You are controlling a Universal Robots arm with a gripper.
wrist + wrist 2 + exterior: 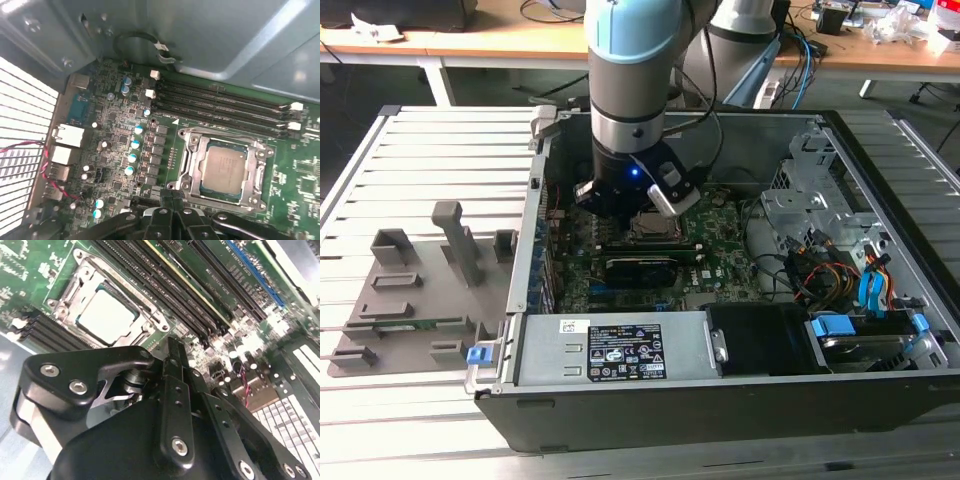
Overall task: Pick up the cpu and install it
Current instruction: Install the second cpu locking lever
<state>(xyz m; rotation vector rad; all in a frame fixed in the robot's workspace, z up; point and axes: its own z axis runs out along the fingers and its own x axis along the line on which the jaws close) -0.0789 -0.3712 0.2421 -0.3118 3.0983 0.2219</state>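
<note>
The cpu (pixel 222 167) is a pale silver square lying flat inside the metal-framed socket (pixel 190 160) on the green motherboard. In the second wrist view the cpu (pixel 107 315) sits just beyond my black fingertips. My gripper (pixel 172 214) hovers beside the socket's edge, shut with nothing between its fingers, and apart from the chip. In the exterior view the arm reaches down into the open computer case, and my gripper (pixel 620 212) hangs just to the exterior view's left of the socket (pixel 655 228).
Rows of black memory slots (pixel 225 107) run along one side of the socket. The case walls (pixel 535 200) ring the arm, with a power supply (pixel 620 350) in front and drive bays and cables (pixel 830 260) on the exterior view's right. Grey holder blocks (pixel 430 270) lie outside the case.
</note>
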